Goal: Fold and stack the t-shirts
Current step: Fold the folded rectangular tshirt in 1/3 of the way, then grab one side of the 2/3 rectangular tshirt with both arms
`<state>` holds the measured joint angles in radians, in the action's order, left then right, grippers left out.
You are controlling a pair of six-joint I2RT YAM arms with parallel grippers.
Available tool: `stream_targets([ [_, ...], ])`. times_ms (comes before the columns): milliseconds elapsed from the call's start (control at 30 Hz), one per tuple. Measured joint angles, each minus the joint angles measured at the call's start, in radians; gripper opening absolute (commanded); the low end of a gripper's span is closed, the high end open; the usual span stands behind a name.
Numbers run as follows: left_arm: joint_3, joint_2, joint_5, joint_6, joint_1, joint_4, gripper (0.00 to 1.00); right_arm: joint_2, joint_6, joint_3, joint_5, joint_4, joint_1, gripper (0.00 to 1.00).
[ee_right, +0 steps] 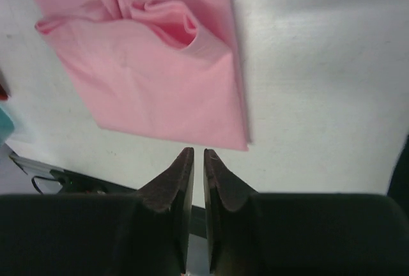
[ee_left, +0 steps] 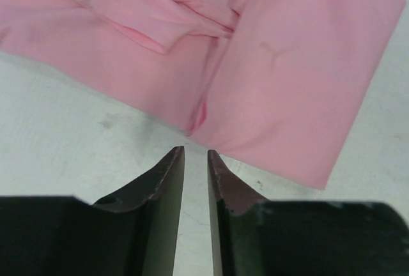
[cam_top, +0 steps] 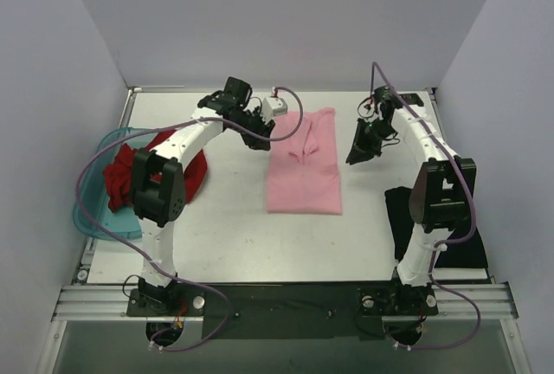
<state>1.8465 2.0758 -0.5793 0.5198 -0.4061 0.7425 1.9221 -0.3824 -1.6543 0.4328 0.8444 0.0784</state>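
Two grippers, left gripper (ee_left: 195, 153) and right gripper (ee_right: 198, 151), flank the pink t-shirt (cam_top: 303, 170).
I see the left's jaws narrowly parted, the right's barely a slit; neither holds anything.

Three t-shirts: one pink t-shirt (cam_top: 303, 166), one dark red t-shirt (cam_top: 121, 175) and one black t-shirt (cam_top: 400, 214) (partly behind an arm). One teal bin (cam_top: 93, 218) and one table (cam_top: 225, 235). Two arms, the left arm (cam_top: 160, 188) and the right arm (cam_top: 441, 192), carry two grippers: one left gripper (ee_left: 195, 153), one right gripper (ee_right: 198, 151).
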Motion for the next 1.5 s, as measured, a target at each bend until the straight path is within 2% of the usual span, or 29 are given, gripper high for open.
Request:
stream_targets([
  [33, -0.028, -0.014, -0.01, 0.005, -0.012, 0.002, 0.29, -0.016, 0.003, 0.024, 0.003, -0.001, 0.02, 0.01],
  [100, -0.081, -0.024, -0.034, 0.008, -0.042, 0.0, 0.29, -0.016, 0.01, 0.063, 0.019, -0.006, 0.074, 0.0],
  [233, -0.177, -0.006, -0.051, -0.013, -0.091, -0.036, 0.29, 0.097, 0.01, 0.067, 0.051, -0.051, 0.147, 0.0],
  [400, -0.181, 0.064, 0.01, -0.068, -0.092, -0.124, 0.26, 0.254, 0.005, -0.014, 0.048, -0.103, 0.113, 0.0],
  [567, -0.178, 0.115, 0.101, -0.091, -0.076, -0.166, 0.28, 0.306, -0.011, -0.023, 0.042, -0.132, 0.042, 0.0],
  [733, -0.172, 0.116, 0.115, -0.092, -0.072, -0.174, 0.35, 0.306, -0.012, -0.023, 0.046, -0.152, 0.006, 0.0],
  [800, -0.165, 0.114, 0.104, -0.089, -0.072, -0.167, 0.4, 0.296, -0.012, -0.018, 0.045, -0.156, 0.006, 0.0],
  [867, -0.163, 0.099, 0.072, -0.07, -0.072, -0.159, 0.41, 0.261, -0.009, 0.014, 0.037, -0.163, 0.01, 0.0],
  [1033, -0.205, -0.043, -0.037, 0.027, -0.086, -0.101, 0.4, 0.021, 0.002, 0.189, -0.04, -0.164, 0.051, 0.0],
  [1167, -0.312, -0.177, -0.11, 0.116, -0.137, -0.068, 0.4, -0.132, -0.005, 0.31, -0.011, -0.193, 0.142, 0.0],
  [1300, -0.413, -0.179, -0.127, 0.148, -0.182, -0.083, 0.4, -0.102, -0.034, 0.421, 0.044, -0.254, 0.224, 0.0],
  [1433, -0.486, -0.122, -0.064, 0.211, -0.18, -0.112, 0.4, 0.006, -0.045, 0.463, 0.018, -0.262, 0.203, 0.0],
  [1500, -0.51, -0.109, -0.036, 0.252, -0.182, -0.113, 0.41, 0.003, -0.043, 0.467, 0.014, -0.254, 0.184, 0.0],
])
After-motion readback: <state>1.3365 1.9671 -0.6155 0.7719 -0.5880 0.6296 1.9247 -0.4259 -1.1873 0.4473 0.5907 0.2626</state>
